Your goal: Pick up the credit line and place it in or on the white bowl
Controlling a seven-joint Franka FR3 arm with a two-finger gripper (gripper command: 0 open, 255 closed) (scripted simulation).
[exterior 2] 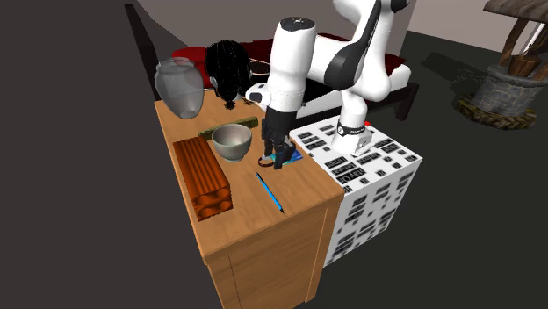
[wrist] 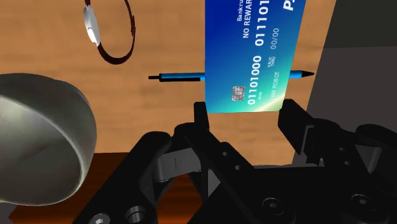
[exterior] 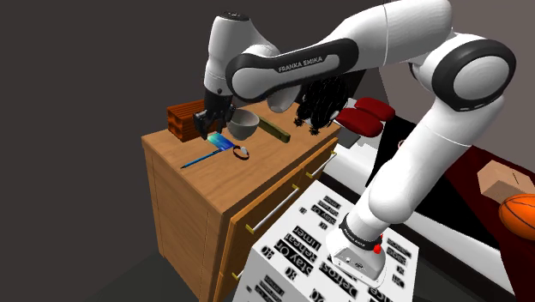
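Observation:
A blue credit card [wrist: 254, 57] with white numbers is clasped by its lower edge between my black fingers; the gripper [wrist: 245, 114] is shut on it. The card hangs tilted just above the wooden dresser top [exterior: 206, 176], under the gripper [exterior: 210, 127], and a blue pen [wrist: 181, 77] lies behind it. The bowl [exterior: 243, 123], drawn grey, stands right beside the gripper on the dresser. In the second exterior view the gripper [exterior 2: 274, 151] holds the card [exterior 2: 288, 158] just to the right of the bowl [exterior 2: 232, 140]. The bowl's rim [wrist: 38, 140] sits close to one finger.
A brown-strapped wristwatch [wrist: 111, 32] and the blue pen [exterior 2: 270, 191] lie near the card. A ridged reddish block [exterior 2: 202, 176], a grey vase [exterior 2: 179, 88], a green bar [exterior: 273, 129] and a black wig [exterior 2: 228, 70] also share the dresser. My stand [exterior 2: 369, 167] is alongside.

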